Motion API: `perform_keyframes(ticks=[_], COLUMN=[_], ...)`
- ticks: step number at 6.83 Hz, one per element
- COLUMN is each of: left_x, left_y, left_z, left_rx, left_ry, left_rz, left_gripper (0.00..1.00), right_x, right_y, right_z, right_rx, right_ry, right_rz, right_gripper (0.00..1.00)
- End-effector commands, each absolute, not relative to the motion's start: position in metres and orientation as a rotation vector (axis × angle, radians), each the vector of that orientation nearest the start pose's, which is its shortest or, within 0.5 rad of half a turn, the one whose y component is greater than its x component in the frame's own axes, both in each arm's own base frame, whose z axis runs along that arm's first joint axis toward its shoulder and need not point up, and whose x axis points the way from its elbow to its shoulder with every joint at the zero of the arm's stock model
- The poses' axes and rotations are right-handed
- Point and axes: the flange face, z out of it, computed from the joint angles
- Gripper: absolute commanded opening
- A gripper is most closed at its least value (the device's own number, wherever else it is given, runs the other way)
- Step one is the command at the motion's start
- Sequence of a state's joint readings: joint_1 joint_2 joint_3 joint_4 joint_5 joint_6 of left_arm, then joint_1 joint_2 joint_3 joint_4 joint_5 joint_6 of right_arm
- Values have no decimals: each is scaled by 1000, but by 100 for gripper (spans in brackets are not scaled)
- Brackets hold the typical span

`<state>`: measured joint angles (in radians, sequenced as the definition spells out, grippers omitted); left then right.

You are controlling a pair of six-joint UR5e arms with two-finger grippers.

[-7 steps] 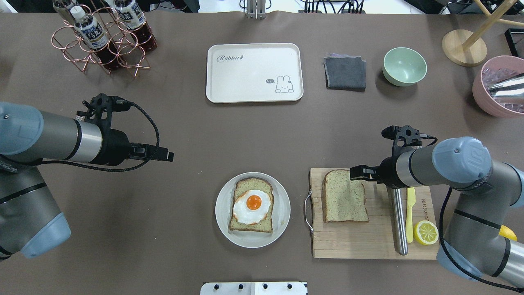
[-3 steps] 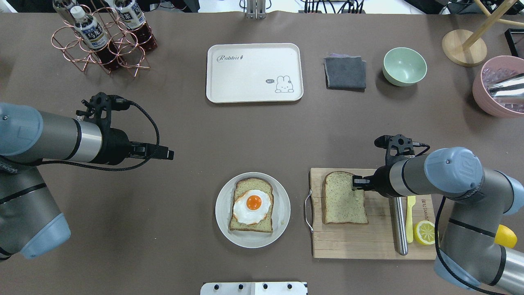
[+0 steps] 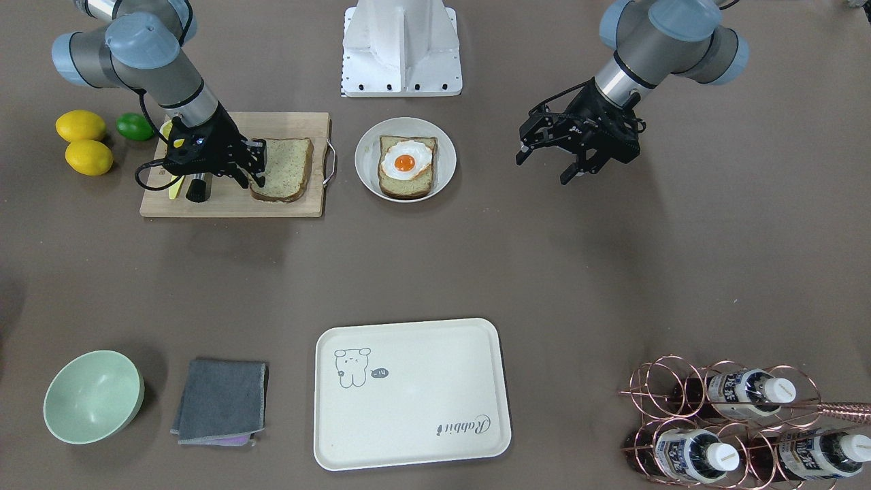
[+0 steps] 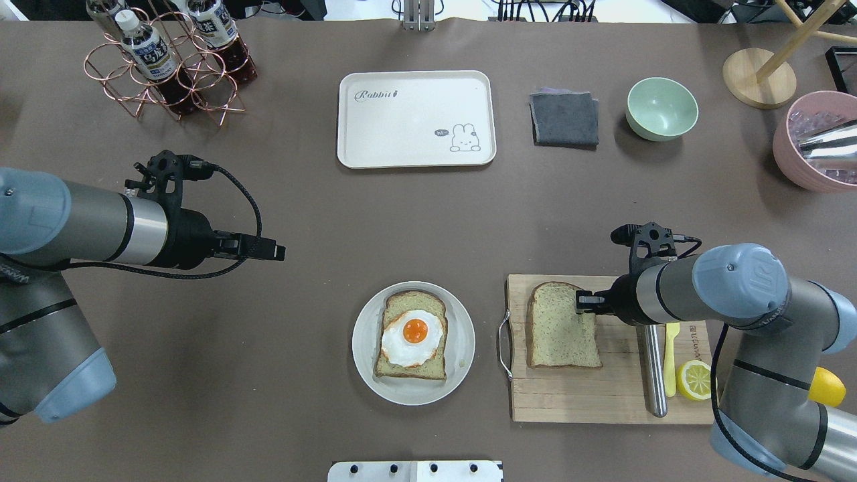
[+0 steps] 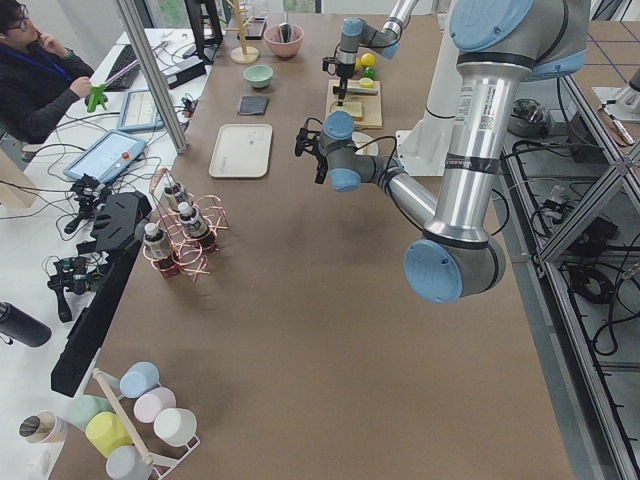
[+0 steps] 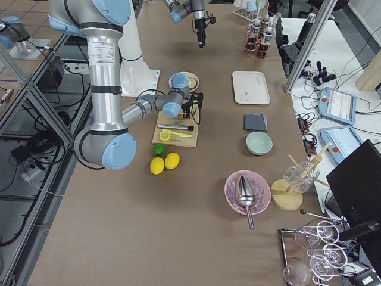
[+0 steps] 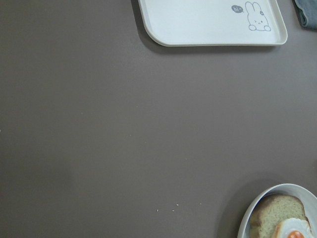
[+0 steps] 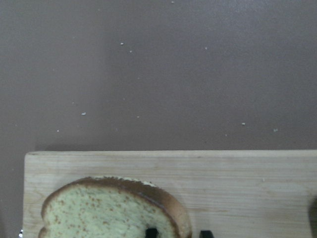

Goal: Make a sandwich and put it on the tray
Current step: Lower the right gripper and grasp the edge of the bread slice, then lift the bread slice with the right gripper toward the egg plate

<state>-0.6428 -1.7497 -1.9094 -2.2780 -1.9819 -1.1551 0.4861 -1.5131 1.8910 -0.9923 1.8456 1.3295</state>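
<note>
Right gripper [image 4: 581, 301] stands astride the crust of the bread slice [image 4: 559, 331] on the cutting board [image 4: 602, 395], jaws narrowly parted, bite unconfirmed; advise a firm, level pinch before lifting toward the egg-topped slice [image 4: 412, 335] at its left; tray [image 4: 402, 127] lies well ahead.

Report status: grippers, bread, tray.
Left gripper open, over bare table. Right gripper astride edge of plain slice on board, clamp unclear. Egg slice on plate; tray empty.
</note>
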Motion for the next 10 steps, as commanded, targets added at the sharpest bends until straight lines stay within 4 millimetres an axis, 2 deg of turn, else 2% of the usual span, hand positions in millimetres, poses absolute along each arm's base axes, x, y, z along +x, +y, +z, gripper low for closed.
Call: perform_keyframes(ticks=[1, 2, 5, 6, 7, 8, 9, 10], left_x=[374, 374, 375, 374, 374, 374, 373, 373], left_y=[-397, -397, -397, -397, -396, -396, -397, -397], left_z=[323, 323, 321, 322, 323, 323, 325, 322], left_rx=[300, 300, 300, 299, 298, 297, 298, 298], left_ry=[1219, 1219, 1222, 1221, 1222, 1222, 1219, 1223], left_rz=[55, 55, 57, 57, 58, 56, 53, 54], left_gripper=[98, 98, 98, 98, 98, 98, 98, 98], right_x=[-411, -409, -354, -352, -363, -382, -416, -454], right_y=[-343, -345, -368, -371, -374, -375, -375, -349], right_z=[412, 410, 360, 337, 319, 294, 256, 241], right_rx=[109, 111, 72, 82, 91, 78, 52, 55], right_ry=[-982, -987, -1105, -1147, -1175, -1180, -1173, -1169], right_rz=[100, 103, 112, 107, 94, 95, 120, 162], right_gripper=[0, 0, 0, 0, 0, 0, 0, 0])
